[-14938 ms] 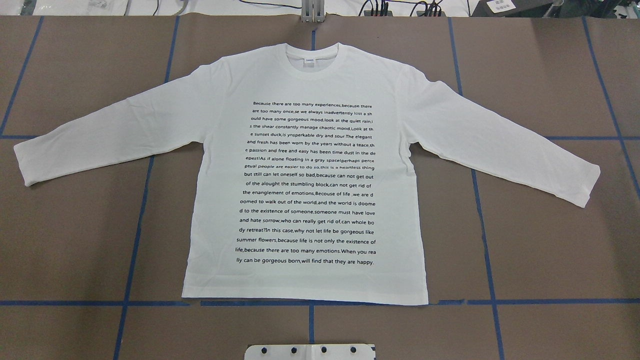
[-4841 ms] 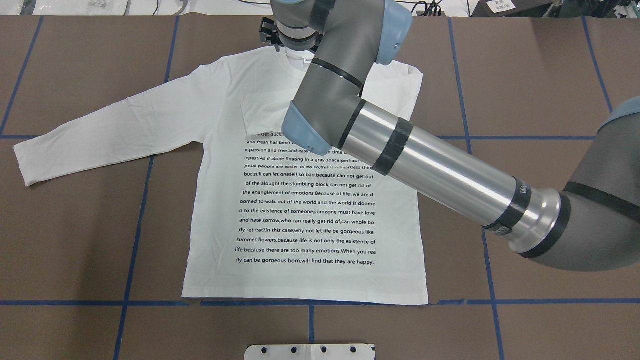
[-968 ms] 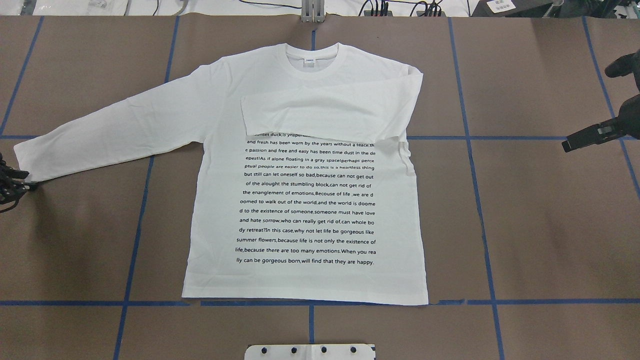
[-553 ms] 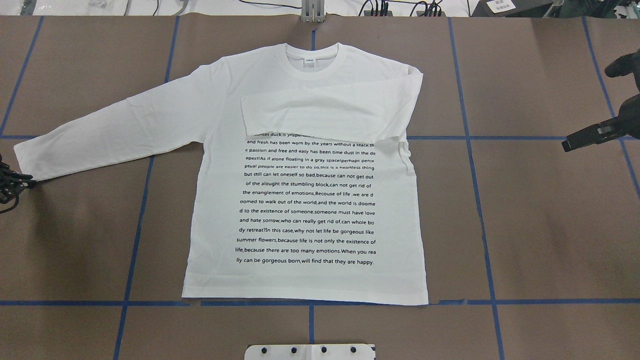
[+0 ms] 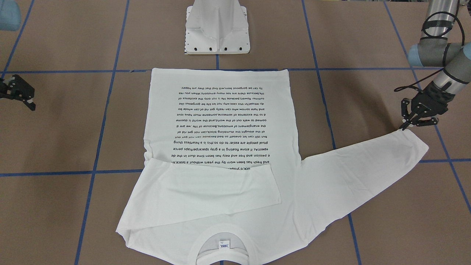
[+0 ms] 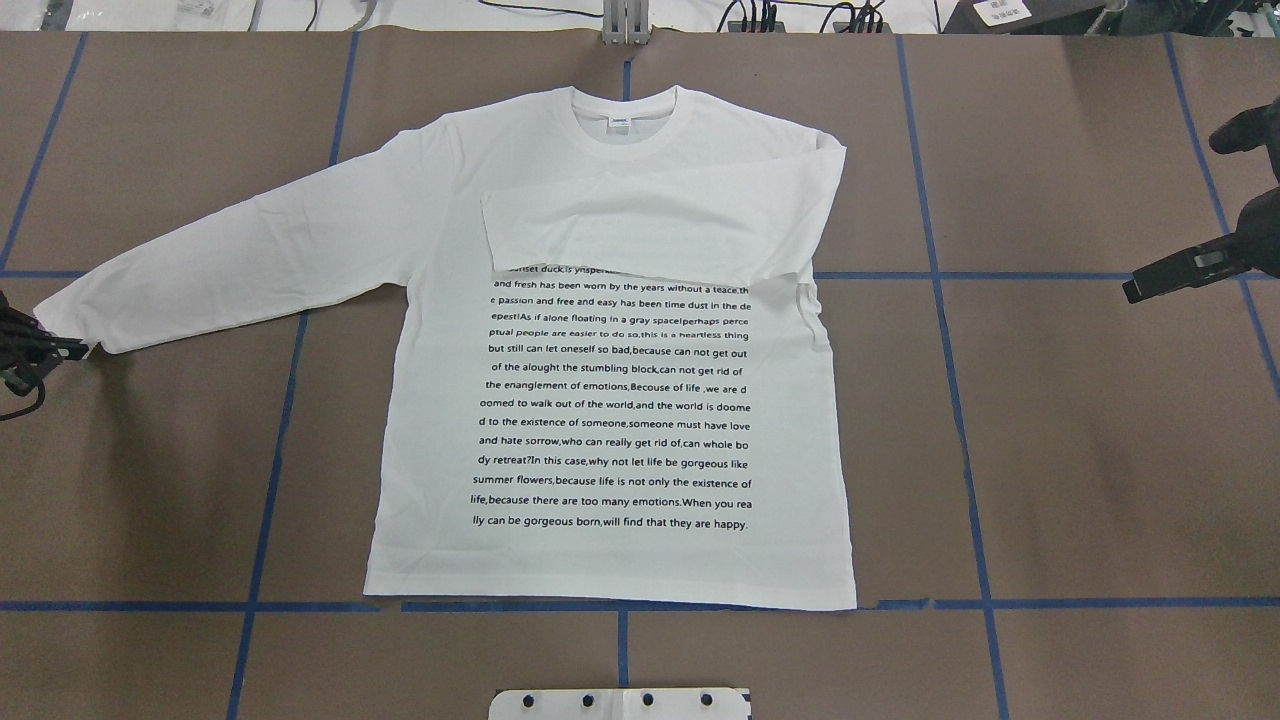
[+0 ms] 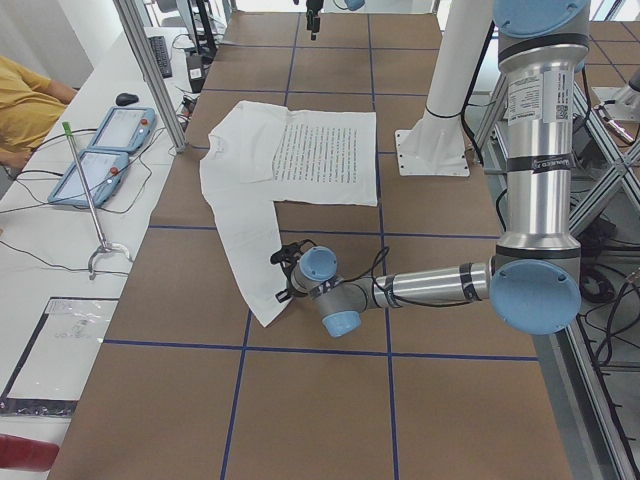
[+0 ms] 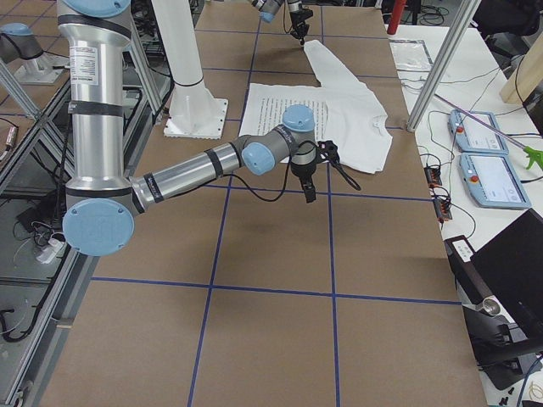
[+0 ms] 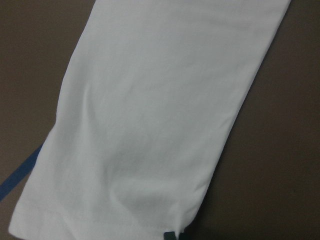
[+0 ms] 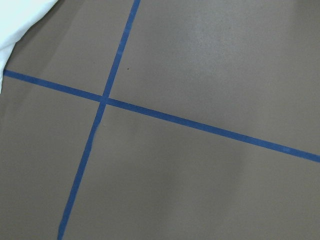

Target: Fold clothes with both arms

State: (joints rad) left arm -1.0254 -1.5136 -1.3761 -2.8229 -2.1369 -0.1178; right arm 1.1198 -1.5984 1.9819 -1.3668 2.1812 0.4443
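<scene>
Overhead exterior shows the T-shirt [image 6: 610, 400] flat on the table [image 6: 1050, 450], one sleeve [image 6: 650, 225] folded over its chest. The left gripper [image 5: 404, 127] seems pinched on the other sleeve's cuff [image 5: 415, 141]; the right gripper [image 5: 20, 94], well apart from the T-shirt, gapes empty. Body folds remain.

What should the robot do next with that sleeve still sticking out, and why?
Probably carry that sleeve across the T-shirt. The left pincer is at its cuff and has gripped it; the other sleeve lies folded across the front and the right pincer sits clear of the cloth.
</scene>
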